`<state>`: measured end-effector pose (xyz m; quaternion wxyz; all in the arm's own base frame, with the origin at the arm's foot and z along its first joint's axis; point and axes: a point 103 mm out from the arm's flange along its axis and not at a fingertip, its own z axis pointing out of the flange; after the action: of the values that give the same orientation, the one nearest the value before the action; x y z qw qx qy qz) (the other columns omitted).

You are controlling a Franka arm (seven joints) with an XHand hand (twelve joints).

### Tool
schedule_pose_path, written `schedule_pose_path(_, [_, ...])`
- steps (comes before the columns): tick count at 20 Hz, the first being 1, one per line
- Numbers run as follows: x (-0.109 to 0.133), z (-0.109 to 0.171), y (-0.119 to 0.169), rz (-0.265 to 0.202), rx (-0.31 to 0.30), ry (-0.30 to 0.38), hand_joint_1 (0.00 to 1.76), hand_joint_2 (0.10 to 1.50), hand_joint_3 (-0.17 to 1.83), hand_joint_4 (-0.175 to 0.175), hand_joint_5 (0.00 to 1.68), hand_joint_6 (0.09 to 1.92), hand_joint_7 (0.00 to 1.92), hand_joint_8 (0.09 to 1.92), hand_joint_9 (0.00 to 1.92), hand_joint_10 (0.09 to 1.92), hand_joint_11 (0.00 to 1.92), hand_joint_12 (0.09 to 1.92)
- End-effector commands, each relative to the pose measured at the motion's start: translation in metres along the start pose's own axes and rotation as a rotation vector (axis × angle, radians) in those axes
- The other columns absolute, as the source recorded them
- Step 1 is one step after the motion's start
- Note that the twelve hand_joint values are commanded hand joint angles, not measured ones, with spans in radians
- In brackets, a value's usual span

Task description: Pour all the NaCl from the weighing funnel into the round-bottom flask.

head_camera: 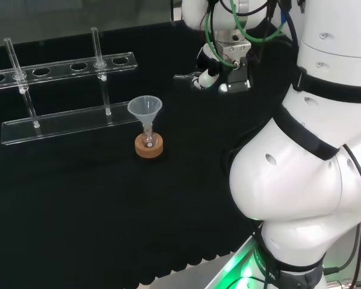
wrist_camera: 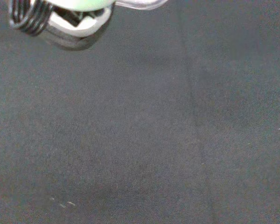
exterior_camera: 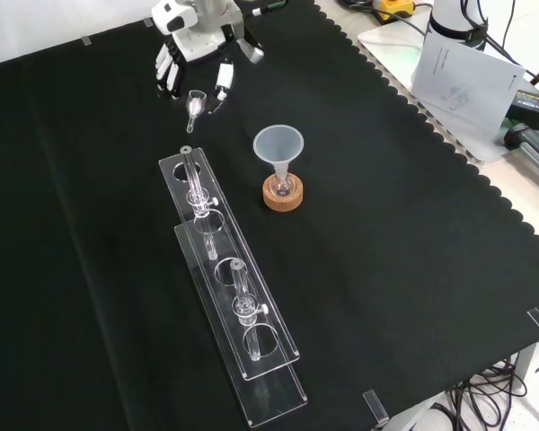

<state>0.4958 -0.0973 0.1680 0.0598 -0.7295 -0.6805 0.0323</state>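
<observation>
In the head view we see the hand (head_camera: pixel 219 69) at two o'clock from the round-bottom flask (head_camera: pixel 148 142), while the front view shows its fingers pinching the weighing funnel (exterior_camera: pixel 195 105), so pouring remains.

Black cloth (wrist_camera: pixel 144 140) beneath; blurred hand (wrist_camera: pixel 60 21) part close; perhaps clear ware beside it

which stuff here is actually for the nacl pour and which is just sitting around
For the job:
- weighing funnel, held in the robot hand
- round-bottom flask on its cork ring
- plastic funnel in the flask's neck

Lying about:
- clear rack with glass tubes
- papers beside the cloth
</observation>
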Motion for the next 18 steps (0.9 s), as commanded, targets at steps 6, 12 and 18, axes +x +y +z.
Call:
schedule_pose_path(6, [-0.001, -0.037, -0.030, 0.014, -0.020, -0.014, 1.10, 0.70, 0.62, 0.175, 1.21, 0.77, 0.68, 0.65, 1.01, 0.39, 0.74, 1.13])
schedule_pose_path(12, [0.013, -0.055, -0.054, 0.034, -0.011, -0.020, 1.10, 0.70, 0.62, 0.175, 1.21, 0.77, 0.68, 0.65, 0.99, 0.38, 0.72, 1.12])
schedule_pose_path(18, [0.034, -0.064, -0.082, 0.045, -0.005, -0.033, 1.10, 0.70, 0.62, 0.175, 1.21, 0.77, 0.68, 0.65, 0.99, 0.37, 0.72, 1.11])
